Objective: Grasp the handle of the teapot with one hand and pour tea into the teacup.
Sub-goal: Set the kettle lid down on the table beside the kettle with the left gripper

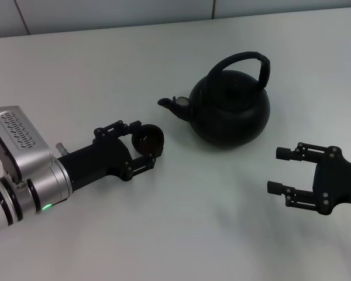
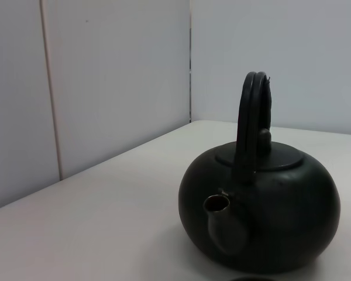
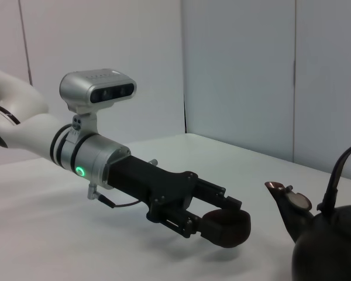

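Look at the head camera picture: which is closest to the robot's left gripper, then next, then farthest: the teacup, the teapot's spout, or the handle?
From the left gripper:
1. The teacup, sitting right between its fingers.
2. The spout, just beyond the cup, pointing toward it.
3. The handle, arched over the teapot, farther toward the right side.
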Tool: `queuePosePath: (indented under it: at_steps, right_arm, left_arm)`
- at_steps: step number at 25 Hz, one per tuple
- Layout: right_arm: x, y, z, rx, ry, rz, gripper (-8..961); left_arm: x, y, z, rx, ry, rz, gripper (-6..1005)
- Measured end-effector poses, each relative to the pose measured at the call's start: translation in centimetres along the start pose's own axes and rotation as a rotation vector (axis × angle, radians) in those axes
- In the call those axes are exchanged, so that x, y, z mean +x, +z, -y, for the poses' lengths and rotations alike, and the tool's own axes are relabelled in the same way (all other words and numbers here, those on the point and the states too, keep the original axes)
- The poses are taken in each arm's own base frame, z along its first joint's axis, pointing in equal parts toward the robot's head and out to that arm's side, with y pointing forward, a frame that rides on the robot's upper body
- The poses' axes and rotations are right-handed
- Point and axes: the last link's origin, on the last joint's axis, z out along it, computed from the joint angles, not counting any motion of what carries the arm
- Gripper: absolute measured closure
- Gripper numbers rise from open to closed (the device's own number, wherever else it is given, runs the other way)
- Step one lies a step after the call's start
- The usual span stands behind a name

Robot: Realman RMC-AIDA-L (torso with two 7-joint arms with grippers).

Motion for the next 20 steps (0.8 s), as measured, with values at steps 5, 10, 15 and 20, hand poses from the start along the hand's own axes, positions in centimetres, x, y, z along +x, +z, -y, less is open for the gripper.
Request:
queuePosePath:
  at_steps: [5, 10, 15, 20]
  right_arm:
    - [-0.04, -0.02, -0.01, -0.001, -0.002, 0.002, 272]
    - [-0.06, -0.02, 0.00, -0.001, -0.002, 0.002, 272]
    - [-0.06, 0.04, -0.04, -0.001, -0.002, 0.004, 272]
    - [-0.07, 0.04, -0.03, 0.000, -0.002, 0.005, 272]
  left_arm:
    - [0.02, 0.10, -0.09, 0.000, 0.000, -0.002, 263]
    - [-0.35, 0.47, -0.22, 0.005, 0.030, 0.029, 251]
    - [-0.83, 0.81, -0.47, 0.010, 0.057, 0.063, 240]
    - [-0.85, 0.92, -0.55, 0.009, 0.057, 0.067, 229]
